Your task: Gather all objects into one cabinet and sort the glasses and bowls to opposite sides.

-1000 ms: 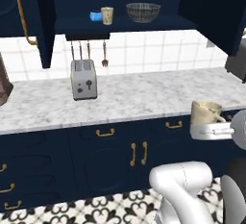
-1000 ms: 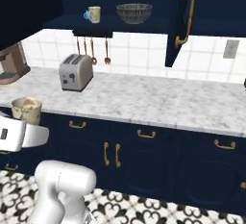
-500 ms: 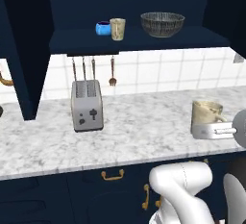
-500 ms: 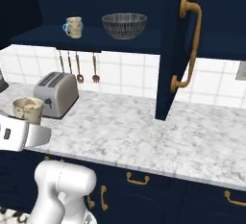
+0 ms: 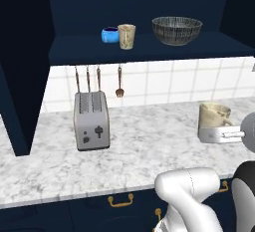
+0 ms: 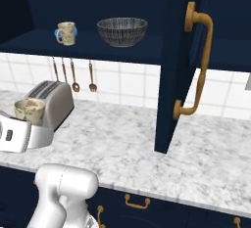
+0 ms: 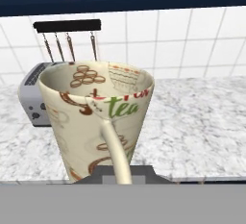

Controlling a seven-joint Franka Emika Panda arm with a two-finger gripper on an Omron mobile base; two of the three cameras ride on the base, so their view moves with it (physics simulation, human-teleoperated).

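Mug (image 7: pixel 96 122) position: held upright in the gripper (image 5: pixel 221 135), above the marble desk (image 5: pixel 139 146) and well below the cabinet (image 5: pixel 144 47) shelf. The gripper is clenched on the mug; the handle faces the hand camera, and the finger contact itself is hidden at the bottom of that view.

Shelf contents:
- cream mug, left of centre
- small blue mug (image 5: pixel 110 35), touching or just beside the cream mug on its left
- large patterned bowl (image 5: pixel 177 30), to the right, well apart from the other two

Judged step: transport of the mug up to the shelf. The blue mug also remains beside the cream mug, apart from the bowl, so the shelf items appear sorted.

Risks from here:
1. Collision with the shelf's front edge. Cause: lifting while too close under the shelf.
2. Knocking the cream mug or blue mug. Cause: the free space next to them is narrow if the mug goes to the cup side.
3. Contact with the open cabinet door (image 6: pixel 179 60), which stands out over the desk on the right. Cause: a wide arm swing.
4. Slip or tilt of the mug. Cause: the grip appears to sit low, near the handle.

Legible writing: the word "tea" in green on the mug wall, with partly hidden red lettering above it. The toaster (image 5: pixel 91 121) carries no readable label.
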